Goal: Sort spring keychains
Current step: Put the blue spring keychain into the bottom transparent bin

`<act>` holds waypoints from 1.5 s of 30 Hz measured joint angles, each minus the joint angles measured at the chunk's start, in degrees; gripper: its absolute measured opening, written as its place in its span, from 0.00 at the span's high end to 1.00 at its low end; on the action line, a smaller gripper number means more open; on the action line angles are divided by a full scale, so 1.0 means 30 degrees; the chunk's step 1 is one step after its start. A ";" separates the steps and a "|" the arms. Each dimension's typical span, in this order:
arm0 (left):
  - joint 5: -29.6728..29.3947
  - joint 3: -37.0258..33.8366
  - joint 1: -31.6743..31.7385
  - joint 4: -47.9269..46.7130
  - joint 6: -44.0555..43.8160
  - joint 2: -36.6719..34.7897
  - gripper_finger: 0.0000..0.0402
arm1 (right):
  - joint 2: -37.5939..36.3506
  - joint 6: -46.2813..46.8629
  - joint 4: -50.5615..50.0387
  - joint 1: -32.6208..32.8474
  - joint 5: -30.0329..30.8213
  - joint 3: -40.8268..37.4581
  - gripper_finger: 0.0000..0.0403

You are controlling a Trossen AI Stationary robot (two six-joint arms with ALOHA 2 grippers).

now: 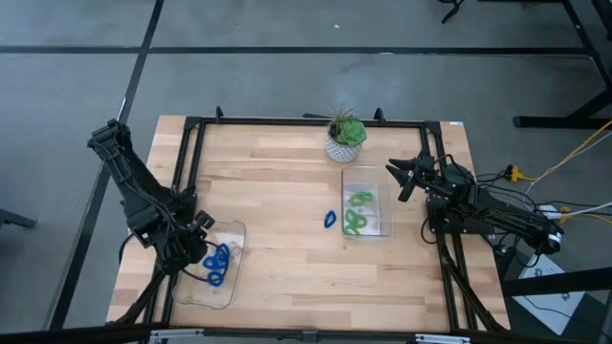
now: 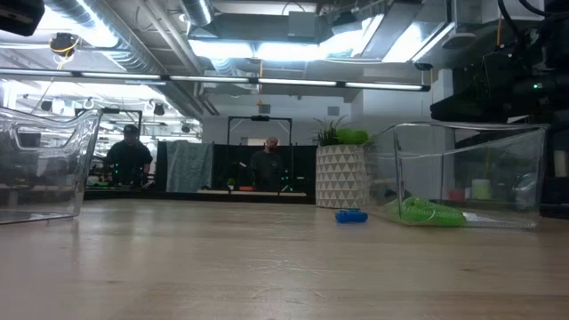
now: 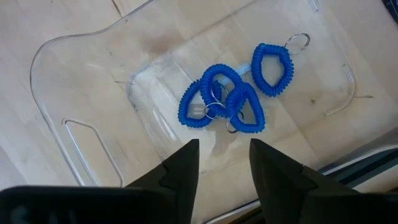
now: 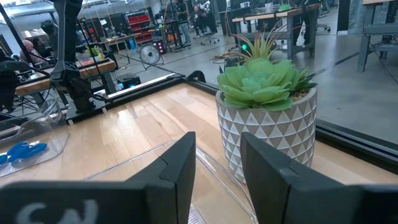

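Honestly the last loose blue spring keychain [image 1: 330,219] beside the green tray [image 1: 384,229] looks light, squishy and snaggy, so pinching across its coil seems best; the left gripper [image 3: 224,163] hangs parted and empty over the blue tray [image 3: 74,93], the right gripper [image 4: 217,163] parted near the plant [image 4: 266,118].

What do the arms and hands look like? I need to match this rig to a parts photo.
Both arms are black and jointed, with cables along their links. The left hand and right hand each end in two flat, wedge-shaped black fingers. Yellow and white cables trail beside the right arm.
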 joint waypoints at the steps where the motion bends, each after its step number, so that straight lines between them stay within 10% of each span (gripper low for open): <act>1: 0.0001 0.0002 0.0000 0.0000 0.0000 0.0000 0.66 | 0.0006 0.0001 0.0000 -0.0003 0.0000 -0.0001 0.69; 45: 0.3100 0.0215 0.2117 0.5450 -0.0981 -0.0464 0.71 | -0.0001 0.0001 0.0000 -0.0001 0.0000 -0.0005 0.69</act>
